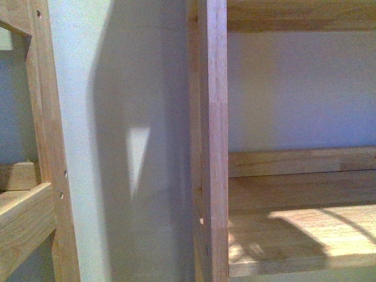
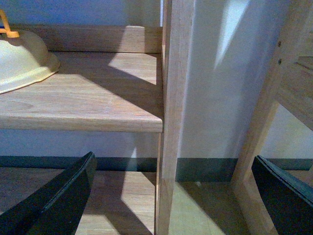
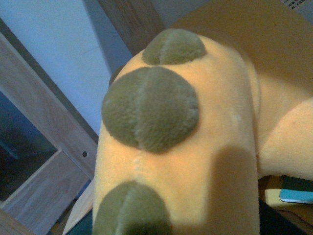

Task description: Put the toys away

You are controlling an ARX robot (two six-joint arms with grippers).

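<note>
A wooden shelf unit (image 1: pixel 212 141) stands against a pale wall (image 1: pixel 117 117); its right bay holds a bare shelf board (image 1: pixel 299 235). In the right wrist view the orange plush toy (image 3: pixel 195 161), marked with olive-green round patches (image 3: pixel 149 108), fills the frame close to the camera beside wooden framing (image 3: pixel 44 127); whether the right gripper pinches it cannot be told. The left gripper (image 2: pixel 176 196) is spread wide before an upright, near a cream lid (image 2: pixel 22 61) on a shelf.

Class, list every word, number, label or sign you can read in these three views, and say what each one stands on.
None can be read.
Small dark print on a pale surface behind the plush toy: too small and blurred.
The wooden shelves show no text.
</note>
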